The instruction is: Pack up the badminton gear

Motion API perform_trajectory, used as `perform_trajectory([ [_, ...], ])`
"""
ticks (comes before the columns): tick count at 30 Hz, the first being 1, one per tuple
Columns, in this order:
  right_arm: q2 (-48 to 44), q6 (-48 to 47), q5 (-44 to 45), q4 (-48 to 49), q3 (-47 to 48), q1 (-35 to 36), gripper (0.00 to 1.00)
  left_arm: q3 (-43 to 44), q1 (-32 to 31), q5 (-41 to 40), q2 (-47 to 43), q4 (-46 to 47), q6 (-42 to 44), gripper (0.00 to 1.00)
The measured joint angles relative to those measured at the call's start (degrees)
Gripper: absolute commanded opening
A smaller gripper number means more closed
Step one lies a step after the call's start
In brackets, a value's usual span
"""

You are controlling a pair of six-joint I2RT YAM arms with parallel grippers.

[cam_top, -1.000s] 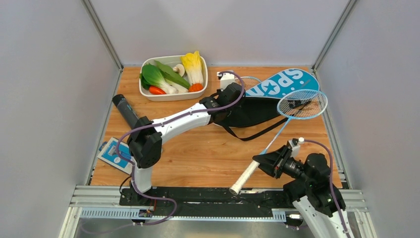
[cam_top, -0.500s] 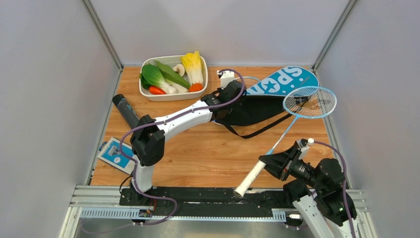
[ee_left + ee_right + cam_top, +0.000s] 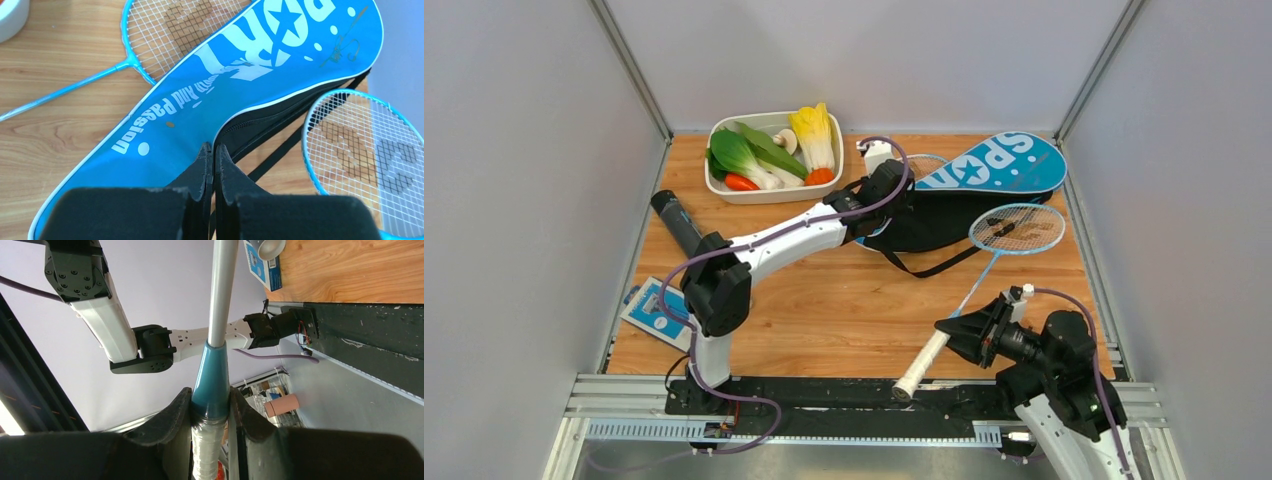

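The blue "SPORT" cover (image 3: 1002, 163) lies at the back right with its black underside and strap (image 3: 934, 262) spread toward the middle. My left gripper (image 3: 896, 200) is shut on the cover's white-trimmed edge (image 3: 211, 150). One light-blue racket (image 3: 165, 22) lies partly under the cover. My right gripper (image 3: 951, 330) is shut on the other racket where the white handle meets the blue cone (image 3: 210, 400). It holds that racket with its head (image 3: 1016, 228) over the table beside the cover. The black tube (image 3: 676, 222) lies at the left. No shuttlecocks are in view.
A white tray (image 3: 724, 190) of toy vegetables stands at the back left. A blue-and-white card (image 3: 654, 305) lies at the left front edge. Grey walls close in the table on three sides. A black rail runs along the near edge.
The right gripper swung the racket out to the right, then back left, so the head now sits lower and closer to the cover. The left gripper shifted slightly while still on the cover.
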Motion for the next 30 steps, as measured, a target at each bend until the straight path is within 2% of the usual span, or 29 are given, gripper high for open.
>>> perform_trajectory([
  [7, 0.0, 0.5, 0.0, 4.0, -3.1, 0.0, 0.0, -5.0, 0.0, 3.8, -3.4, 3.3, -1.2, 0.0],
  [14, 0.7, 1.7, -0.1, 16.4, -12.7, 0.0, 0.0, -15.3, 0.1, 10.4, -10.3, 9.0, -2.3, 0.0],
  [20, 7.6, 1.7, -3.4, 28.8, -17.4, 0.0, 0.0, -23.2, 0.2, 16.9, -13.6, 15.0, -2.3, 0.0],
  [25, 11.0, -0.1, -3.9, 33.3, -17.5, 0.0, 0.0, -26.1, 0.2, 23.2, -13.7, 18.4, -1.9, 0.0],
  [30, 19.7, -4.2, -4.4, 41.6, -21.5, -1.7, 0.0, -27.5, 0.2, 28.7, -13.7, 19.8, -0.5, 0.0],
])
